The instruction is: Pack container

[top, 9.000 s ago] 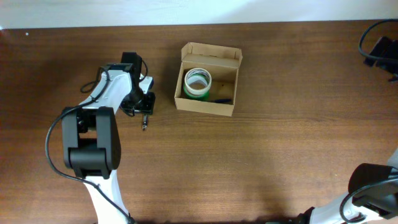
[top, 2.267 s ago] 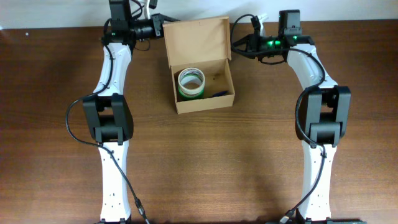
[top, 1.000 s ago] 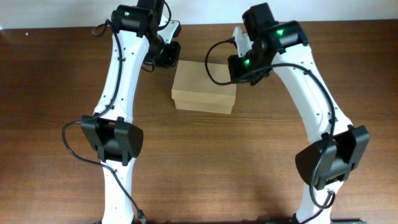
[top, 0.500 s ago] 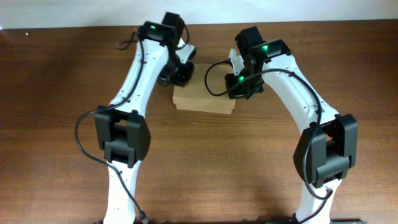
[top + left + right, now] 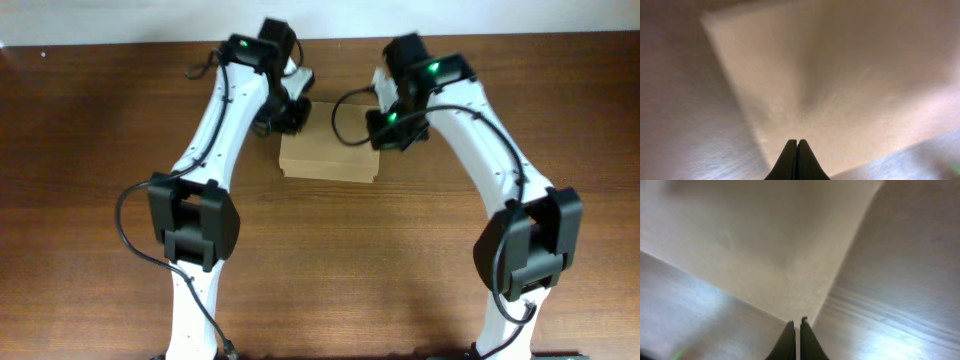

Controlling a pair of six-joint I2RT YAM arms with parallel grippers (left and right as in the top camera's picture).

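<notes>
The container [image 5: 330,157], a plain tan cardboard box, lies with its lid down on the brown table, so whatever is inside is hidden. My left gripper [image 5: 288,112] hovers at its back left corner and my right gripper [image 5: 385,130] at its back right corner. In the left wrist view the gripper [image 5: 797,143] is shut and empty, its tips over the box's tan top [image 5: 840,75] near an edge. The right wrist view has the right gripper [image 5: 796,323] shut and empty too, right at a corner of the box [image 5: 765,250].
The wooden table [image 5: 100,200] runs wide on both sides of the box and in front of it. Its back edge [image 5: 500,38] meets a white surface just behind the arms. Both arm bases stand at the table's near edge.
The lid, open earlier with a tape roll showing inside, is now down. Both arms have come in over the box's back corners; in the last half second the right wrist shifted slightly back.
</notes>
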